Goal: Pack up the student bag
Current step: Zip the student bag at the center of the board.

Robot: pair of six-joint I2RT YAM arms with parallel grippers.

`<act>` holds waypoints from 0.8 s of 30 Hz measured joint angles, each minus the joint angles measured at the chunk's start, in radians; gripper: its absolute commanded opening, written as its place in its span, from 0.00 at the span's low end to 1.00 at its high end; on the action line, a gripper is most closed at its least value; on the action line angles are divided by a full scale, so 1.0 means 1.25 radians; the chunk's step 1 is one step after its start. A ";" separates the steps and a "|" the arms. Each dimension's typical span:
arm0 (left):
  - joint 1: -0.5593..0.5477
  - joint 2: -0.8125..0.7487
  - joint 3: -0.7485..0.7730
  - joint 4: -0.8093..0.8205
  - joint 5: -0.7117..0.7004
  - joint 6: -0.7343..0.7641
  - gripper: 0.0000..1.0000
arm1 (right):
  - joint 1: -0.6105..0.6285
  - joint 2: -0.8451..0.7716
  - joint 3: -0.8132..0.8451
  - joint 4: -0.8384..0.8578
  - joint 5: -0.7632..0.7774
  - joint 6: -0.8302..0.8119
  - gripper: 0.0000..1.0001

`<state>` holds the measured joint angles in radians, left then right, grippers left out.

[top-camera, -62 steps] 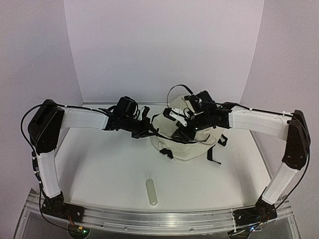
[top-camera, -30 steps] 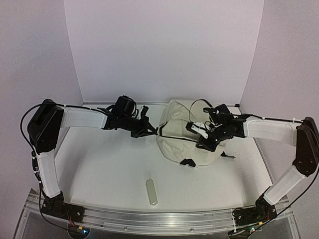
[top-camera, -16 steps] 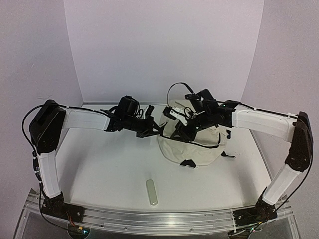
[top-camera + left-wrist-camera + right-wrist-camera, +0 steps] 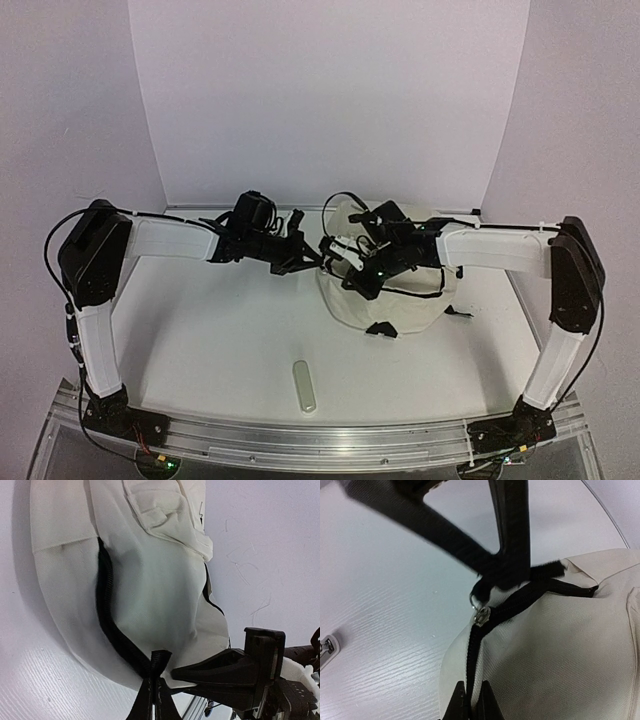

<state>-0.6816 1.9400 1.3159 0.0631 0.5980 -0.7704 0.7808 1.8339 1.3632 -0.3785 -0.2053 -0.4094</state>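
Observation:
The student bag (image 4: 400, 305), a cream fabric backpack, lies at the table's back right. A black zipper (image 4: 474, 650) with a silver slider (image 4: 481, 615) runs over its left end. My left gripper (image 4: 312, 262) is shut on a black webbing tab (image 4: 159, 662) at that end; the left wrist view shows its fingertips (image 4: 145, 700) pinching the tab. My right gripper (image 4: 345, 272) is right beside it, shut on the zipper line just below the slider. In the right wrist view the left fingers (image 4: 512, 535) cross the top.
A small pale oblong object (image 4: 304, 386) lies on the white table near the front middle. Black straps and a buckle (image 4: 381, 328) hang at the bag's near side. White walls close off the back and sides.
My right gripper has swung left from the middle of the bag to its left end and shut on the zipper. The left gripper has kept its hold and barely moved.

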 measured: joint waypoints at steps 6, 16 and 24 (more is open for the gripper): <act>-0.001 0.060 0.043 0.001 0.037 -0.001 0.00 | 0.001 -0.101 -0.110 0.041 0.005 -0.027 0.00; -0.015 0.138 0.116 0.019 0.110 -0.004 0.00 | 0.001 -0.202 -0.240 0.056 0.041 -0.098 0.47; -0.019 0.137 0.101 0.089 0.124 -0.013 0.00 | 0.001 -0.178 -0.155 -0.010 0.032 -0.028 0.50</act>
<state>-0.7057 2.1114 1.4422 0.1749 0.7535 -0.7867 0.7826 1.6111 1.1695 -0.3905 -0.1655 -0.4446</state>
